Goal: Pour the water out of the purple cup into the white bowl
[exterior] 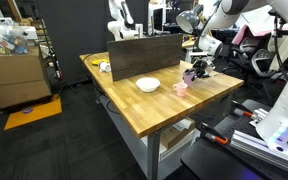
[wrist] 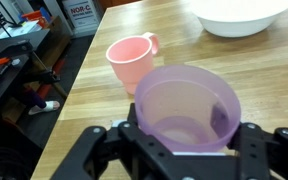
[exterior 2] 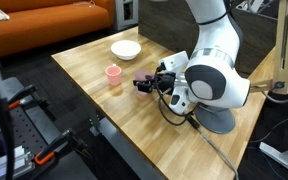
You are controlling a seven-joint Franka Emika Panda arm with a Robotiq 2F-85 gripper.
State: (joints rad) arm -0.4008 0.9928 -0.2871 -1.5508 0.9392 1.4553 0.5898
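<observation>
Both jaws clamp purple cup (wrist: 187, 112) between them

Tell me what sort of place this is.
Probably a robotics lab or workshop. There is a wooden workbench, another white robot arm behind it, and a cardboard box full of clutter off to the side. An orange couch stands nearby.

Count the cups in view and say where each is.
2. The purple cup sits between the gripper's closed jaws; the pink cup stands just beyond it, nearer the white bowl. None seems hidden.
</observation>
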